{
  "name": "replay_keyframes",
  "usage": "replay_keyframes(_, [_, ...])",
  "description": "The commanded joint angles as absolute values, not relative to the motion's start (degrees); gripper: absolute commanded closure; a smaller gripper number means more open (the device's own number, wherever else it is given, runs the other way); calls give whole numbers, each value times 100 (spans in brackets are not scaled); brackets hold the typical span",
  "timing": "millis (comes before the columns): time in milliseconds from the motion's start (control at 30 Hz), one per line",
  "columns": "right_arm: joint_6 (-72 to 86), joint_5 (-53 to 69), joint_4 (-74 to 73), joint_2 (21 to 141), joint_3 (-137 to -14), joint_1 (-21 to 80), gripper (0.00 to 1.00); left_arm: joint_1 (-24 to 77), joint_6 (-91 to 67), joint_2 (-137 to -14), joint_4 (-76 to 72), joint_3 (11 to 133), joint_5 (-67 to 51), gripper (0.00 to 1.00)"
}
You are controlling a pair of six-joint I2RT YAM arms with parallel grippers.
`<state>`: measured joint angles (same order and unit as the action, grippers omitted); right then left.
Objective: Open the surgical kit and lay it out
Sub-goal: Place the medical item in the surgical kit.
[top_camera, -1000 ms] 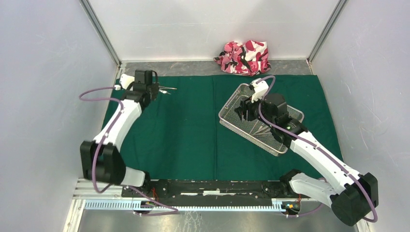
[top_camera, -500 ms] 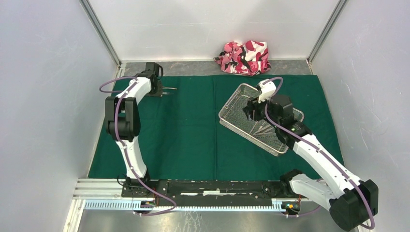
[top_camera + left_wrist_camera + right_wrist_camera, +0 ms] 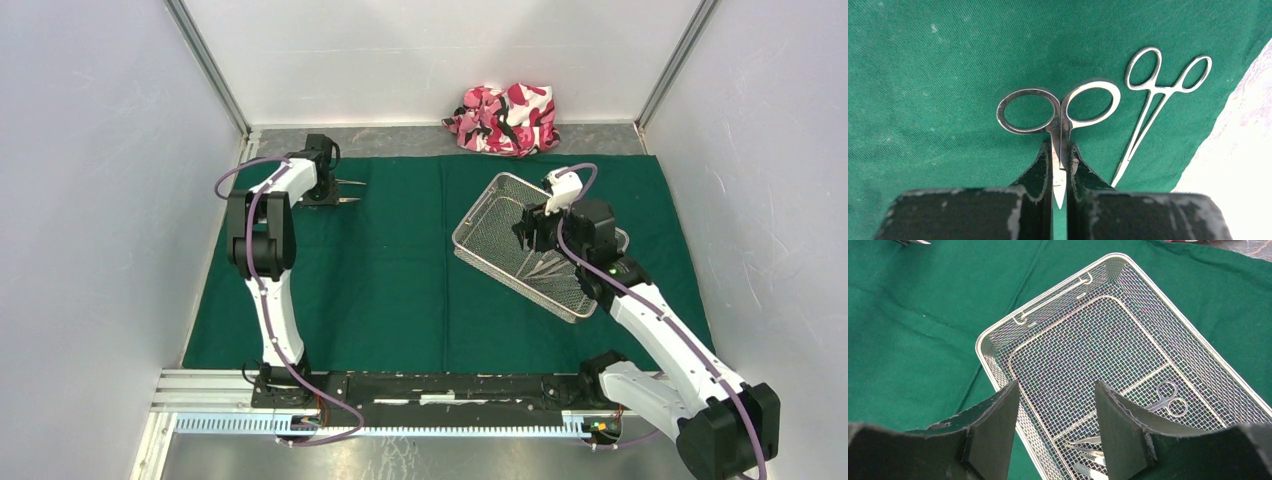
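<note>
The left end effector (image 3: 1060, 175) is clamping the scissors (image 3: 1058, 131) beside the forceps (image 3: 1143, 131) at the drape's (image 3: 948, 75) far-left corner, needing a flat, parallel set-down before release, while the right end effector (image 3: 1055, 395) is hovering open and empty over the tray (image 3: 1088, 340).

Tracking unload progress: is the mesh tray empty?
No, a ring-handled tool and tweezers lie in the near end of the tray in the right wrist view.
</note>
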<state>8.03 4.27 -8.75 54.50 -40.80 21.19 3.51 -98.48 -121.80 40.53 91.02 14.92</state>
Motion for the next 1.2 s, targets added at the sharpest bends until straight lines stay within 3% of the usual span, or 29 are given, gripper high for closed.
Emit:
replay_keyframes(0, [755,578,-680,5310,-4010,2056,37,312,-10226,-12170,4249,9226,1486,91])
replay_keyframes(233, [826,694,-614,5323,-3973,2040,37,305,-10240,-12244,4263,9273,1535,86])
replay_keyframes(567, [888,729,-746,5214,-4077,2030,37,288,-9764,-12121,4199,9291,1662,55])
replay_keyframes(733, [925,717,-883,5171,-4157,2022,38,297,-8887,-11635,3950,9152,1896,52])
replay_keyframes(800, [915,639,-993,5175,-4166,2029,38,290,-8403,-11429,3841,9083,1854,45])
replay_keyframes(967, [988,242,-1414,5362,-4324,2030,38,320,-6899,-10570,3147,8481,1167,28])
replay_keyframes(1067, [1174,-94,-1745,5643,-4504,1987,38,392,-6020,-9838,2587,7913,725,27])
replay_keyframes(1167, [1680,-533,-2110,6028,-4658,1692,35,398,-5082,-9109,1694,7261,-478,25])
